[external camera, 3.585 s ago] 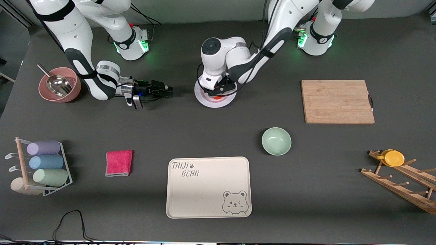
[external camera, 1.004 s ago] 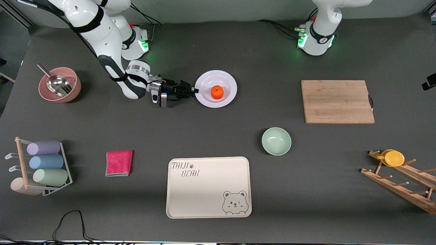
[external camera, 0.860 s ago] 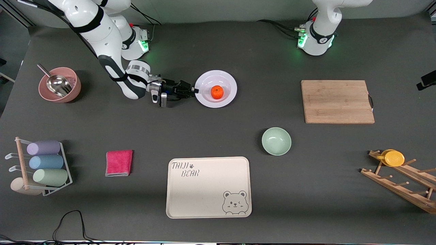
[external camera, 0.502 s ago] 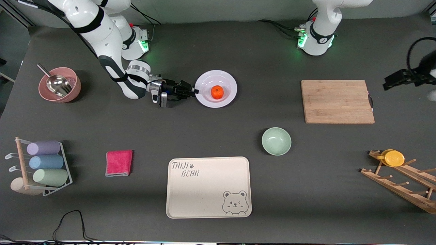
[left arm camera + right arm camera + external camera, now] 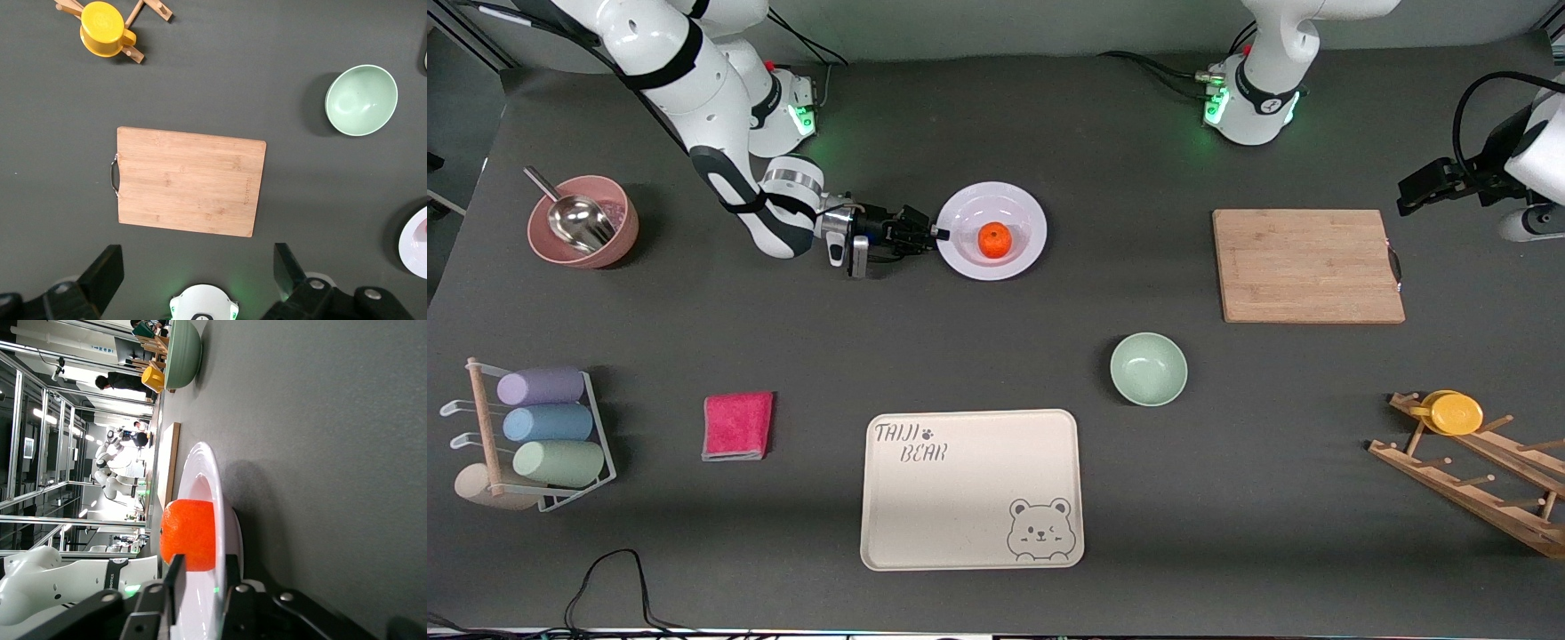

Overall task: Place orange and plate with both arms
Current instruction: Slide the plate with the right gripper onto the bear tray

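Note:
The orange point(image 5: 994, 239) lies in the middle of the pale plate point(image 5: 1021, 212), which sits on the table in front of the robots' bases. My right gripper point(image 5: 935, 234) comes in low from the right arm's end, one finger above and one below the plate's rim, not yet shut on it. In the right wrist view the fingers point(image 5: 175, 577) stand either side of the plate's rim with the orange point(image 5: 188, 535) just past them. My left gripper point(image 5: 1412, 188) is open and empty, up over the table's edge at the left arm's end; the left wrist view shows its fingers point(image 5: 103, 273) spread wide.
A wooden cutting board point(image 5: 1307, 265) lies toward the left arm's end. A mint-green bowl point(image 5: 1148, 368) and a beige bear tray point(image 5: 971, 487) lie nearer the camera. A pink bowl with a scoop point(image 5: 583, 220), a red cloth point(image 5: 737, 425), a cup rack point(image 5: 534, 436) and a wooden peg rack point(image 5: 1476, 471) ring the table.
My left arm has let go of the orange, left the plate and swung out to its end of the table. My right gripper has moved up to the plate's rim and partly closed around it.

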`<state>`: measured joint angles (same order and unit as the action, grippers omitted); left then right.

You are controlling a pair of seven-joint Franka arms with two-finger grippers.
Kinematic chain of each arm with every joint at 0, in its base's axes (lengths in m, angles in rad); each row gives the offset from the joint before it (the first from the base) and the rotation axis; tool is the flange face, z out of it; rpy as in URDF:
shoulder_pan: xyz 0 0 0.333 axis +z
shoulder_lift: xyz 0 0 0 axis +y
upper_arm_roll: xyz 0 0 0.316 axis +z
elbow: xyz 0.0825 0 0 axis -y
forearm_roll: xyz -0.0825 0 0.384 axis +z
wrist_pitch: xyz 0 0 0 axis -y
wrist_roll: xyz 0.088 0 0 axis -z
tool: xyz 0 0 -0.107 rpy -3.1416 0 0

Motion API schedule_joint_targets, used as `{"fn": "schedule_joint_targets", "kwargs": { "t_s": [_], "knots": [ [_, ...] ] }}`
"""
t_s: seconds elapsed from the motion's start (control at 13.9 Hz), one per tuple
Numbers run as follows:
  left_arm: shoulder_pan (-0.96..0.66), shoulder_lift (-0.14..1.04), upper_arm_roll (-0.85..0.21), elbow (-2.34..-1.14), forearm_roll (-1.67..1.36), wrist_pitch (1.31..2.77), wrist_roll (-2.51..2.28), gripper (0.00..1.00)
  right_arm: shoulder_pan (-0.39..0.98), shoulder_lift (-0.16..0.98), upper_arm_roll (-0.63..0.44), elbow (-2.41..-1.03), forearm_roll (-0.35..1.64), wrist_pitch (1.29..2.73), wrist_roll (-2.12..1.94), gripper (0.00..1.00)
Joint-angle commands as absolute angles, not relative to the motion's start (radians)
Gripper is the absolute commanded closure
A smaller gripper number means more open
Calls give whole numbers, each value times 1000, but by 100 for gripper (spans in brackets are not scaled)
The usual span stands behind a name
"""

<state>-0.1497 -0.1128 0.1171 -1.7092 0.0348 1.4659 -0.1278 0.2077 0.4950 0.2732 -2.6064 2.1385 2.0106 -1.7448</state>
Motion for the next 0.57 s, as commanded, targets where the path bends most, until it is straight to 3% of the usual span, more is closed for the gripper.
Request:
{"fn": "schedule_joint_targets", "kwargs": {
  "t_s": [0.0, 0.07, 0.29, 0.5],
  "knots": [
    [-144, -133, 112, -1733, 58, 1483, -132, 0, 227, 526, 279, -2594, 2171, 2017, -1789, 83],
    [-143, -135, 115, -1733, 69, 1482, -127, 0, 227, 526, 281, -2594, 2171, 2016, -1789, 90],
    [-137, -132, 117, -1735, 71, 1489, -107, 0, 227, 526, 281, -2592, 2171, 2013, -1789, 100],
    [-114, -126, 117, -1733, 68, 1512, -106, 0, 218, 514, 281, -2592, 2171, 2010, -1775, 100]
  ]
}}
